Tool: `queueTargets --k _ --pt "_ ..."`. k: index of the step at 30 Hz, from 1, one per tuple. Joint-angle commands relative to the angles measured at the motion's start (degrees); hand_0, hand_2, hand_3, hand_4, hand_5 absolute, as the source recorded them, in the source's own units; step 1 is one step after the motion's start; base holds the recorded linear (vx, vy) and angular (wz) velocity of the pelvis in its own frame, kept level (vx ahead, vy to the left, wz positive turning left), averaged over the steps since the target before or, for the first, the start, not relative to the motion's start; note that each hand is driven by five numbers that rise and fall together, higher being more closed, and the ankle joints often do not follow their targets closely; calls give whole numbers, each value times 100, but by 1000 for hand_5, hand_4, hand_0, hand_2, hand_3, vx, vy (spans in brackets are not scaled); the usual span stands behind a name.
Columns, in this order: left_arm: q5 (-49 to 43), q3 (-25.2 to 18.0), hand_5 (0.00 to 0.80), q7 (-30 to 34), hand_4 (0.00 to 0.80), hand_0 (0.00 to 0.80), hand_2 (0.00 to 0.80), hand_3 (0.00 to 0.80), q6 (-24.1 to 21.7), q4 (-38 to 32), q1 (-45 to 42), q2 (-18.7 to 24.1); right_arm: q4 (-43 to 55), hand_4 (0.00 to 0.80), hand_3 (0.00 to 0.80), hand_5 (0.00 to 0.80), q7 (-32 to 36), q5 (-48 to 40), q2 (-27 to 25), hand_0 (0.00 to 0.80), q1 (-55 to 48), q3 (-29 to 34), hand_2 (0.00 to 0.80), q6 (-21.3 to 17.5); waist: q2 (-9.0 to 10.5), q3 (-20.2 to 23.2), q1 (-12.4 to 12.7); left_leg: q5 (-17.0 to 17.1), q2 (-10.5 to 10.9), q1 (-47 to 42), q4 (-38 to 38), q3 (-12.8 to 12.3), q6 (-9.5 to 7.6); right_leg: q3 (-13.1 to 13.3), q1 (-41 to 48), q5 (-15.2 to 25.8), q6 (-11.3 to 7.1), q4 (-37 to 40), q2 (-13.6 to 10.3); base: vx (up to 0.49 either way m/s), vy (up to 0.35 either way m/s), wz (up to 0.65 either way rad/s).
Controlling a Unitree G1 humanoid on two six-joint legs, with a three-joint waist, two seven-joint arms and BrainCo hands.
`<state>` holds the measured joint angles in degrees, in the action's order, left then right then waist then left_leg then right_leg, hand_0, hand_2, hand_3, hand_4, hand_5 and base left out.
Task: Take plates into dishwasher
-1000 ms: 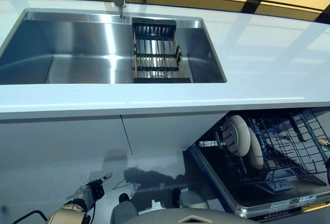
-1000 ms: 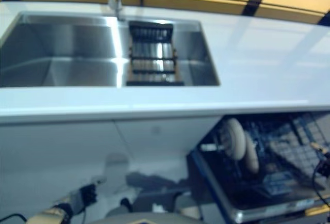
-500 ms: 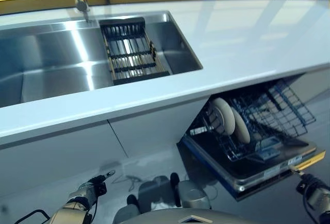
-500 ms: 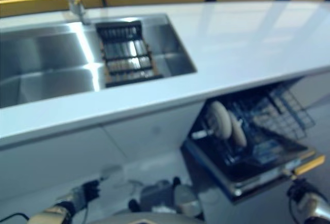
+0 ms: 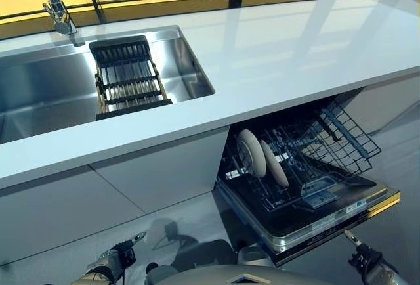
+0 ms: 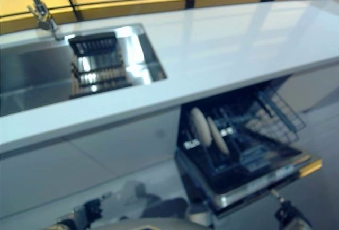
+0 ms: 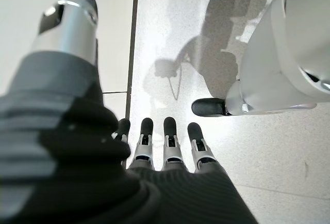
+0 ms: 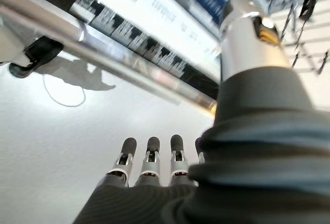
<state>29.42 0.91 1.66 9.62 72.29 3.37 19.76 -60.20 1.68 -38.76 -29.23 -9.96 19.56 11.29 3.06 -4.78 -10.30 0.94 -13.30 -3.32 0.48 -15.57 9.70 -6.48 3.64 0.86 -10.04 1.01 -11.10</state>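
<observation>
Two white plates (image 5: pixel 252 153) stand upright side by side in the pulled-out lower rack (image 5: pixel 328 147) of the open dishwasher (image 5: pixel 308 216) under the white counter. My left hand (image 5: pixel 117 257) hangs low at the bottom left, open and empty; its wrist view shows straight fingers (image 7: pixel 167 144) above the floor. My right hand (image 5: pixel 365 261) hangs low at the bottom right, just past the dishwasher door's front edge (image 8: pixel 129 74), open and empty, fingers (image 8: pixel 149 162) straight.
A steel sink (image 5: pixel 39 94) with a dark drying rack (image 5: pixel 128 78) and a tap (image 5: pixel 56 9) is set in the white counter (image 5: pixel 289 48) at the left. White cabinet fronts (image 5: pixel 131 186) stand below it. The dishwasher door juts out over the floor.
The camera has swung to the right, so the sink slid left and the dishwasher moved toward the middle. My right hand has come down to the door's front edge; my left still hangs low, and both are still empty.
</observation>
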Motion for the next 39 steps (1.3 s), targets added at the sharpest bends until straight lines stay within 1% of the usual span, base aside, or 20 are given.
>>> queueTargets --k 1,6,10,15,19,21,23,24,27,30,33,36,39 --pt "-161 -271 0 24 0 0 0 0 -108 101 162 191 -231 0 0 0 180 -341 -146 0 282 235 0 -248 15 13 -117 -583 417 -123 326 -104 -673 286 -476 100 -109 -445 -40 -70 -52 5" --pt "-169 -264 0 41 0 0 0 0 -137 94 161 193 -642 0 0 0 394 -410 -167 0 285 288 0 -195 -120 59 -147 -364 413 -198 -15 -124 -578 171 -406 -12 -26 -401 73 -62 -29 2" --pt "-186 -288 0 41 0 0 0 0 -173 120 194 252 -787 0 0 0 411 -449 -156 0 259 285 0 -109 -211 78 -179 -218 389 -181 -170 -116 -512 85 -375 -69 14 -392 134 -58 -30 2" --pt "-60 -328 0 134 0 0 0 0 -114 -12 222 318 -905 0 0 0 663 -655 -55 0 261 235 0 -75 -317 39 -207 -174 417 -152 -227 -112 -519 37 -417 -107 57 -426 157 -68 -32 -1" --pt "598 -518 0 27 0 0 0 0 42 -138 239 278 -903 0 0 0 1014 -626 43 0 326 125 0 -191 -424 -20 -205 -169 447 -97 -231 -79 -526 14 -496 -129 78 -470 145 -89 -37 -2" --pt "752 -622 0 17 0 0 0 0 5 -121 146 228 -828 0 0 0 1076 -639 126 0 396 2 0 -235 -470 -63 -180 -149 440 -52 -223 -59 -529 11 -545 -162 102 -523 146 -88 -59 -6" --pt "729 -669 0 14 0 0 0 0 -21 -118 99 207 -774 0 0 0 1158 -707 169 0 438 -81 0 -328 -498 -95 -165 -122 422 -6 -221 -45 -523 17 -591 -192 126 -567 162 -105 -72 -5" --pt "764 -683 0 37 0 0 0 0 -19 -143 77 185 -695 0 0 0 1179 -815 195 0 492 -178 0 -397 -532 -162 -135 -77 398 64 -232 2 -503 8 -637 -240 165 -615 186 -109 -66 -10" --pt "778 -711 0 84 0 0 0 0 -6 -170 118 141 -633 0 0 0 1164 -909 234 0 590 -306 0 -474 -599 -248 -96 -1 369 213 -225 63 -476 -4 -749 -306 229 -708 214 -142 -60 -3" --pt "952 -636 0 87 0 0 0 0 25 -273 244 107 -583 0 0 0 1052 -1029 167 0 796 -426 0 -478 -737 -474 -51 69 352 471 -83 193 -438 -1 -961 -417 321 -944 209 -203 -29 2" --pt "1126 -562 0 111 0 0 0 0 -28 -314 355 83 -577 0 0 0 1023 -1119 49 0 1045 -519 0 -488 -911 -733 -11 82 396 726 139 334 -418 2 -1205 -516 399 -1208 130 -200 14 5" --pt "1300 -500 0 187 0 0 0 0 -128 -300 427 33 -600 0 0 0 1083 -1213 -78 0 1321 -605 0 -606 -1086 -970 8 64 455 927 367 389 -395 20 -1397 -575 466 -1390 35 -160 58 8" --pt "1428 -445 0 217 0 0 0 0 -158 -312 428 -8 -561 0 0 0 1259 -1338 -221 0 1568 -678 0 -601 -1236 -1095 32 79 521 993 413 414 -386 29 -1478 -615 513 -1470 -15 -72 83 3"
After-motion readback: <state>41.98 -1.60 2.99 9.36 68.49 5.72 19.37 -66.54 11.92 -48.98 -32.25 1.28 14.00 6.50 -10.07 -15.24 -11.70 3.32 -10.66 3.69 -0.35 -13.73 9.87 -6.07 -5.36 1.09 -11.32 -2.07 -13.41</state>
